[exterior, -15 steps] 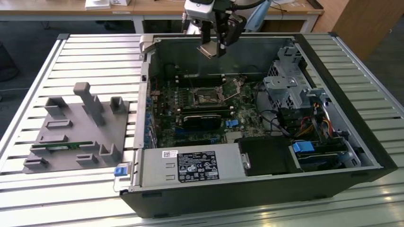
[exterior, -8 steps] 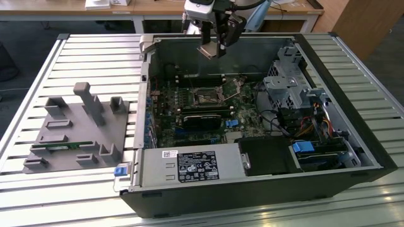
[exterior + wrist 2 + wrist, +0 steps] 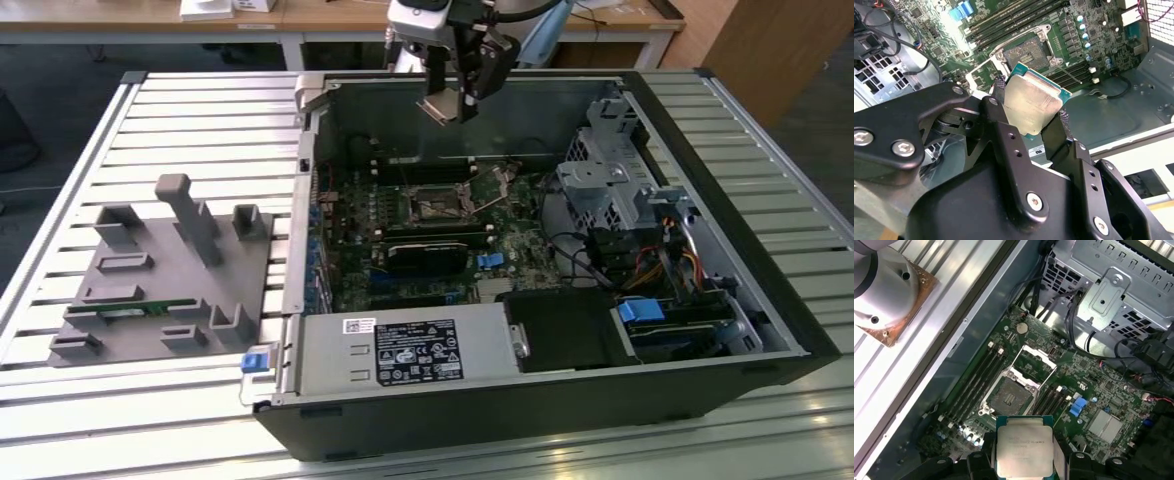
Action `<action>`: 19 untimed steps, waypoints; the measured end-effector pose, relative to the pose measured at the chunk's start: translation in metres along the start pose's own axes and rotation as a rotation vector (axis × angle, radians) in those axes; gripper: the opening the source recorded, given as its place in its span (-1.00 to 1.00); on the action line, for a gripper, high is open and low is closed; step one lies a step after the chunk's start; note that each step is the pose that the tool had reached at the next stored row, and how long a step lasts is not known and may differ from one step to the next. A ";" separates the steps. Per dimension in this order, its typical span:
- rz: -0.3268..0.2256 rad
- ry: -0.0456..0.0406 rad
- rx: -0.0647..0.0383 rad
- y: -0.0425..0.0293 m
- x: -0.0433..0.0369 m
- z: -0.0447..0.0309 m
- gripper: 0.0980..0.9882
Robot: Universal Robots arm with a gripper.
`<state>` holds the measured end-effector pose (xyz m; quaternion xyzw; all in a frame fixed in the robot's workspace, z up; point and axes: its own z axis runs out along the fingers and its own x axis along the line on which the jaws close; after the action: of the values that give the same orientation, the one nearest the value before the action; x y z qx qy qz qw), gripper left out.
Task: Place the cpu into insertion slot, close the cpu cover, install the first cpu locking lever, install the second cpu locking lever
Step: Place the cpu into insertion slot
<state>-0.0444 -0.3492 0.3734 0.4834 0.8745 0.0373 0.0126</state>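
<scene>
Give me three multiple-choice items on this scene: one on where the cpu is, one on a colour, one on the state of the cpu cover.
1. Where is the cpu? A. on the grey fixture B. in the gripper, above the motherboard C. on the table outside the case
2. What colour is the motherboard around the insertion slot? A. green B. red C. white
3. How does the cpu cover stand? A. shut over the slot B. lying outside the case C. swung up, slot bare
Answers: 1 B, both wrist views show it clamped in the gripper over the board; 2 A, the board shows green; 3 C, the frame tilts up beside the empty slot.
</scene>
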 end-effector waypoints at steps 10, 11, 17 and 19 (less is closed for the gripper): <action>0.025 -0.0020 0.000 0.0000 0.0000 0.0000 0.00; 0.028 -0.0022 0.000 0.0000 0.0000 0.0000 0.00; 0.049 -0.0039 -0.001 0.0000 0.0000 0.0000 0.00; 0.056 -0.0045 -0.001 0.0000 0.0000 0.0000 0.00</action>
<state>-0.0444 -0.3492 0.3733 0.5076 0.8607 0.0368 0.0136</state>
